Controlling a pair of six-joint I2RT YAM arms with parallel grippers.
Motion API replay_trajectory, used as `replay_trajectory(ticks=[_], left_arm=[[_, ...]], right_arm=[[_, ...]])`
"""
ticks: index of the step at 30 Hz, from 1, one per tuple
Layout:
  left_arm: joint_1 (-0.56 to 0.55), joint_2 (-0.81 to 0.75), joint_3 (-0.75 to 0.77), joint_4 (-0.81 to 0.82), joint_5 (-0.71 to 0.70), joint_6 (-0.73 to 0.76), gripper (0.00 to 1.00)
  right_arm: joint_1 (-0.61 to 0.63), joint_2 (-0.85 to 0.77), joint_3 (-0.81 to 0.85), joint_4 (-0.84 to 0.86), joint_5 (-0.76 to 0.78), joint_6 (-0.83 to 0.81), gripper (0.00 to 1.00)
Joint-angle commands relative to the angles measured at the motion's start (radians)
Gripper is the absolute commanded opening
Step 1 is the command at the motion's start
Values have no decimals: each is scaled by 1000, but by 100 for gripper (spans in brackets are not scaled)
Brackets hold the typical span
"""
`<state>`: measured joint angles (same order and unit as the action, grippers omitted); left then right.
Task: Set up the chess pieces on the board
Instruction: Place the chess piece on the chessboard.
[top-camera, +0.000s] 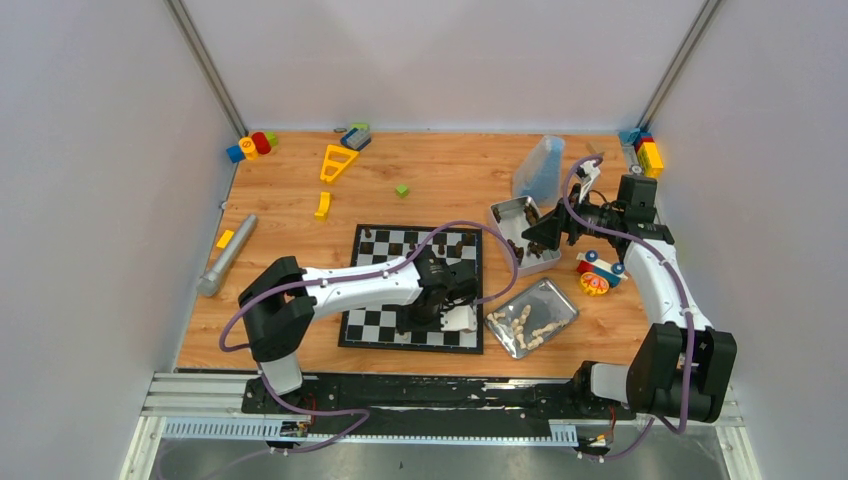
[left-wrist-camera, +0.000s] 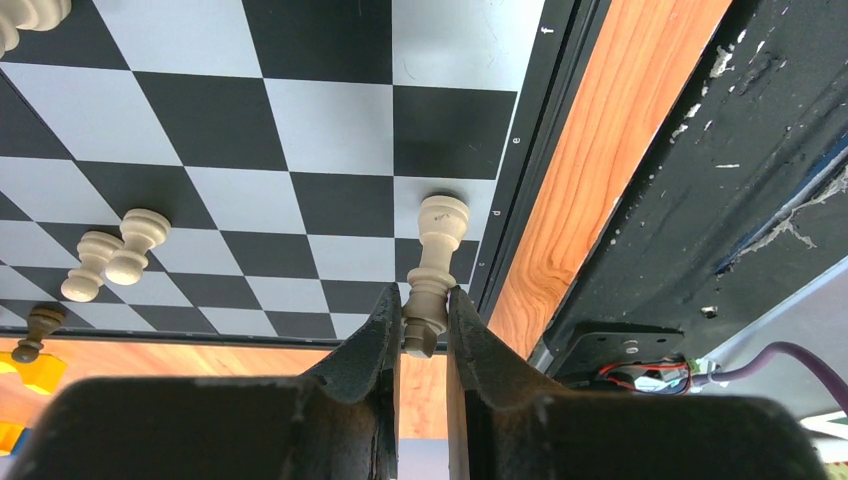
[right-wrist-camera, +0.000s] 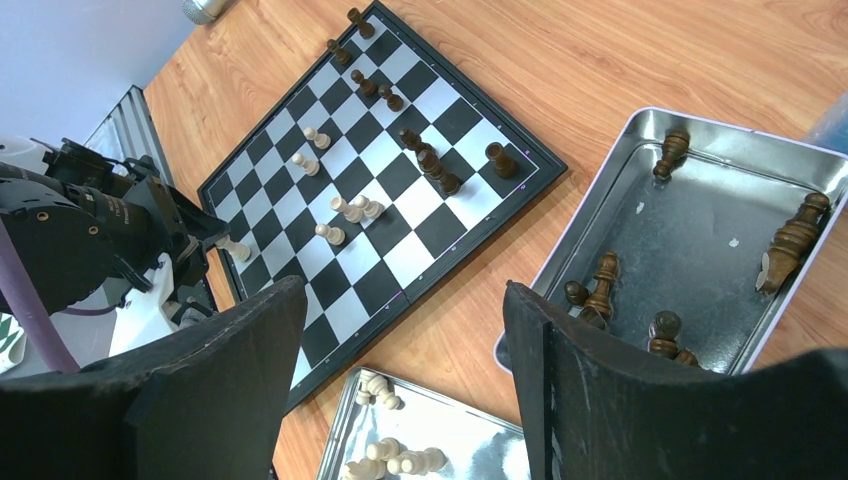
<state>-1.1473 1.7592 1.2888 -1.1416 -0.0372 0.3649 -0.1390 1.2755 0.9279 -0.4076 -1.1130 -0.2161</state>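
The left hand (left-wrist-camera: 425, 312) is clamped on the top of a cream piece (left-wrist-camera: 434, 262), holding it upright over a white square in the row along the near edge of the board (left-wrist-camera: 330, 120). The piece's base sits at or just above that square; the wrist view does not settle whether it touches. The step in hand looks like the setting down of this piece on the cream side's back row. On the far rows of the board several dark pieces (right-wrist-camera: 432, 165) already stand, and a few cream pieces (right-wrist-camera: 352, 208) are scattered around its middle, two of them standing close side by side. The right hand (right-wrist-camera: 403, 295) hangs with its fingers well apart and nothing between them, off the right edge of the board, above the metal tray (right-wrist-camera: 700, 230) that holds more dark pieces, most of them lying down. A second tray (top-camera: 562, 299), right of the board's near corner on the desk (top-camera: 290, 210), carries the remaining cream ones. The next move probably calls for the base to rest flat and centred on its square before the left fingers part, followed by a straight lift so the narrow piece does not tip.
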Motion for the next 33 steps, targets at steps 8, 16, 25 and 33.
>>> replay_trajectory(ticks=[8,16,25,33], left_arm=[[-18,8,-4,2,-13,-13,14],[-22,-1,4,2,-9,-20,39],[-22,-36,12,-3,-10,-20,56],[15,-186,16,34,-46,-10,71]], right_arm=[[-10,7,15,4,-42,-32,73],[-11,9,15,2,-43,-35,73],[-13,13,15,-3,-37,-40,73],[-8,8,46,-51,18,-35,73]])
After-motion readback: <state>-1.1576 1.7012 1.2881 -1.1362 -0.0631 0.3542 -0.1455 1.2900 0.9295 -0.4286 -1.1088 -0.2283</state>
